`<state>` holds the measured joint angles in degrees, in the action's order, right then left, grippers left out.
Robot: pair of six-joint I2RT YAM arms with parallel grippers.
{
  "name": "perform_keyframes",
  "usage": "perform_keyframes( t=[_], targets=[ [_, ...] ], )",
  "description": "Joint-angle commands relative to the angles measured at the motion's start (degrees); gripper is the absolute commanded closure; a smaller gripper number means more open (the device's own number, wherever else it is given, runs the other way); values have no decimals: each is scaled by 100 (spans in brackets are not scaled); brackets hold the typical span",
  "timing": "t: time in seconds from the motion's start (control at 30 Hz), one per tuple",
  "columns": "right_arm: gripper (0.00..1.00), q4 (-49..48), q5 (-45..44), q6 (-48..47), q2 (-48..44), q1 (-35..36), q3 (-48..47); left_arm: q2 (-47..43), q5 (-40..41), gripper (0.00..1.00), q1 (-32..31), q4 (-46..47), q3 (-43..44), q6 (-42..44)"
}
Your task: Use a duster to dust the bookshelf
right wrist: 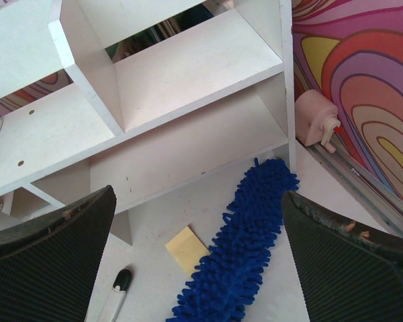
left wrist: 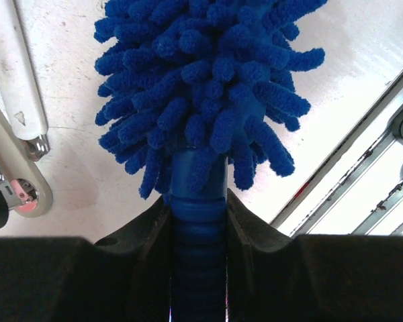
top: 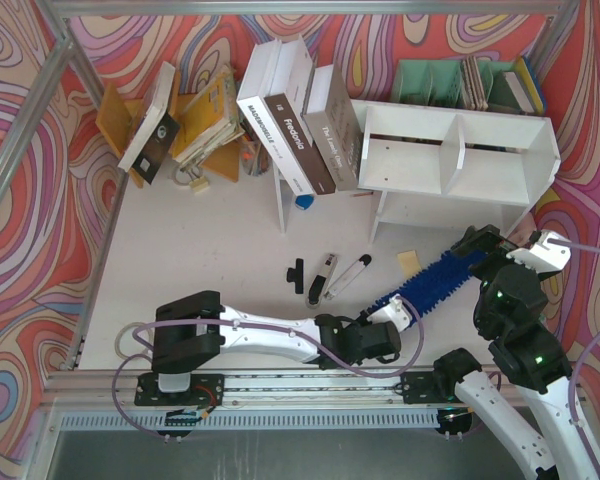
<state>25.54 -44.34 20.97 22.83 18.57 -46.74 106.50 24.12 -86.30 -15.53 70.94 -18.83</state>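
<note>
The duster [top: 435, 278], bright blue and fluffy, runs in a slant across the white table [top: 210, 250], from my left claw [left wrist: 198, 221] up and to the right, toward the bookshelf [top: 460, 150]. My left claw is clamped shut on its ribbed blue handle, right where the handle meets the fluffy head, with one black finger pressed on each side. The far tip of the head lies just beside the foot of the bookshelf's right side panel. I cannot tell whether it touches the panel.

The bookshelf is a white unit standing at the back right of the table. It has two open cubbies split by a central divider, and a lower shelf beneath them.

My right claw [top: 477, 245] hovers above the far end of the duster, in front of the bookshelf. Its jaws are spread wide and it holds nothing.

A small yellow note [top: 408, 258] lies flat on the table just left of the duster's head. Further left lie two slim black-and-silver tools [top: 338, 277] and a small black piece [top: 297, 272]. Behind them stands a thin white upright board [top: 280, 195] with large books [top: 290, 120] leaning against it. A green slotted rack [top: 450, 80] holding more books sits behind the bookshelf. Walls with swirling red, pink and yellow patterns enclose the table.
</note>
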Motion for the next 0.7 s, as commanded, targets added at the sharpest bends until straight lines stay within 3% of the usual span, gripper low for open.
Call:
perform_keyframes(
  t=[0.0, 0.3, 0.67],
  targets=[
    [1, -156, -53, -33, 11, -3, 40, -477, 425, 100, 24, 247, 8, 116],
    [1, -148, -57, -41, 2, 0, 42, -840, 893, 100, 232, 770, -29, 394],
    [1, -163, -62, -54, -15, -2, 42, -80, 75, 100, 463, 474, 279, 354]
  ],
)
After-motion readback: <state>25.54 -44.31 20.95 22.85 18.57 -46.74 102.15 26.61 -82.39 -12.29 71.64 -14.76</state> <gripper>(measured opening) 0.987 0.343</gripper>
